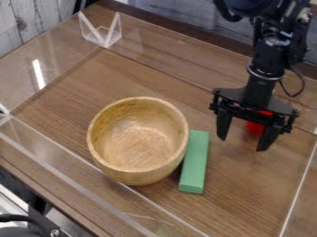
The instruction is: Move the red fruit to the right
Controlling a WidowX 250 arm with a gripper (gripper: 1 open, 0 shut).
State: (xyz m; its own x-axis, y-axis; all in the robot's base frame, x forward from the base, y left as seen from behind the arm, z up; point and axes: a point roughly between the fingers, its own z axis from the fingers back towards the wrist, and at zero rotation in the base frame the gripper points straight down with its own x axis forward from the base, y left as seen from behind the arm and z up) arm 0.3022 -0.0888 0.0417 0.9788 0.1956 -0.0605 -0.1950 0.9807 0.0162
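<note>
Because the small glossy red fruit (260, 117) lies at the right, partly behind the wide-open, apparently unladen black tool (255, 128), we judge our push must go rightward from its left.

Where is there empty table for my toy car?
There's bare wood left of the round wooden bowl, and more between that bowl and the clear plastic holder. It's crowded where the green block nearly meets the bowl, and around the small red fruit under the black gripper.

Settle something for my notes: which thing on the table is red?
The small one partly hidden behind the gripper; the block is green.
</note>
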